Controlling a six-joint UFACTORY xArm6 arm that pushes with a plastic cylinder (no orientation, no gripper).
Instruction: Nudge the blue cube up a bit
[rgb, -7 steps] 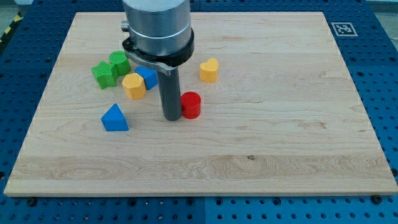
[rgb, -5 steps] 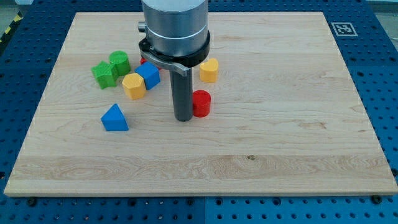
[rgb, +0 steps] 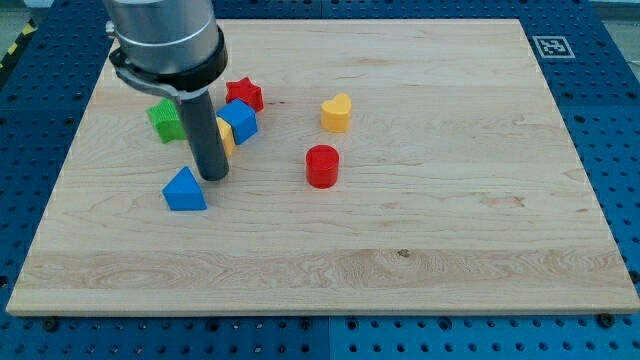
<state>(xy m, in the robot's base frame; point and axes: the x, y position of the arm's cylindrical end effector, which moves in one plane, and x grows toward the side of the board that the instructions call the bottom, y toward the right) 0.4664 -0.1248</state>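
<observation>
The blue cube (rgb: 240, 121) sits on the wooden board (rgb: 420, 220) at the upper left, with a red star (rgb: 245, 95) just above it. My tip (rgb: 212, 177) rests on the board below and left of the blue cube, just right of the blue triangular block (rgb: 184, 190). The rod covers most of a yellow block (rgb: 228, 137) that lies against the cube's left side.
A green block (rgb: 165, 120) lies left of the rod, partly hidden by the arm. A yellow heart-shaped block (rgb: 337, 113) and a red cylinder (rgb: 322, 166) lie towards the middle. A marker tag (rgb: 553, 46) sits just right of the board's top right corner.
My tip has moved left, from beside the red cylinder to beside the blue triangular block. The red cylinder had been pushed slightly right. The arm now uncovers the red star and hides one of the green blocks.
</observation>
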